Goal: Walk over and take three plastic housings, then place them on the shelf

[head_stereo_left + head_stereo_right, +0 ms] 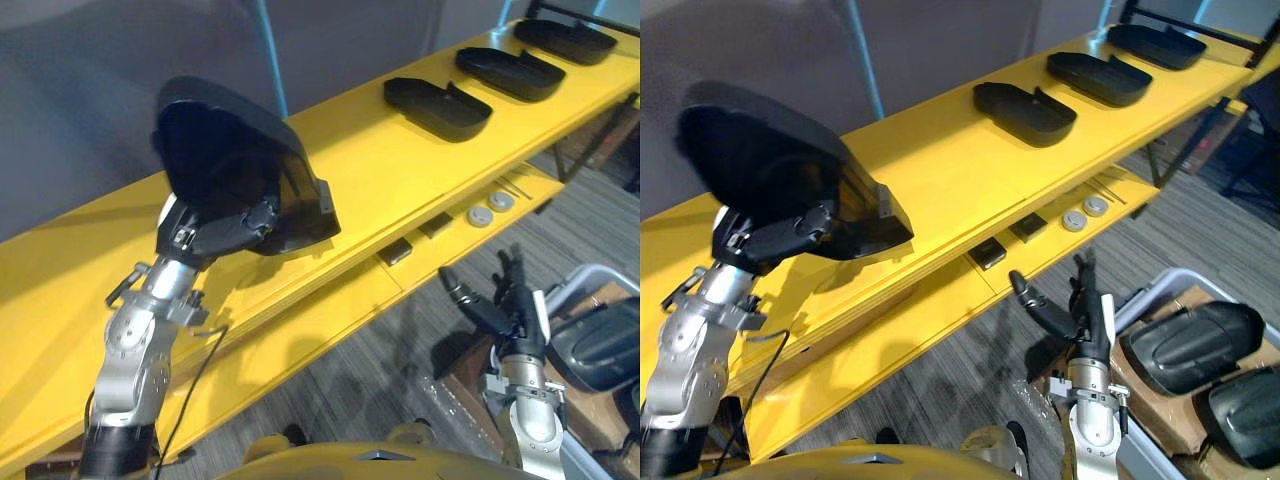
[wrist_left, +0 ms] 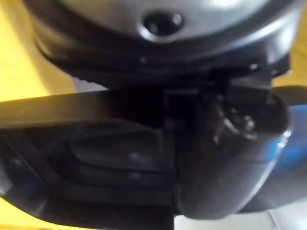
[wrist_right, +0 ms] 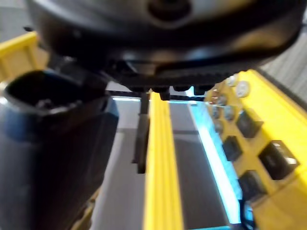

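My left hand is shut on a black plastic housing, curled round its lower rim. The housing is tilted up, hollow side toward me, over the yellow shelf top; its low corner is near the surface, and I cannot tell if it touches. In the left wrist view the housing lies right against the thumb. Three more black housings lie in a row farther right on the shelf top. My right hand hangs low at the right, open and holding nothing.
A lower yellow shelf board carries two round discs and small dark blocks. A grey bin at the lower right holds further black housings. Grey carpet lies below, and a grey wall stands behind the shelf.
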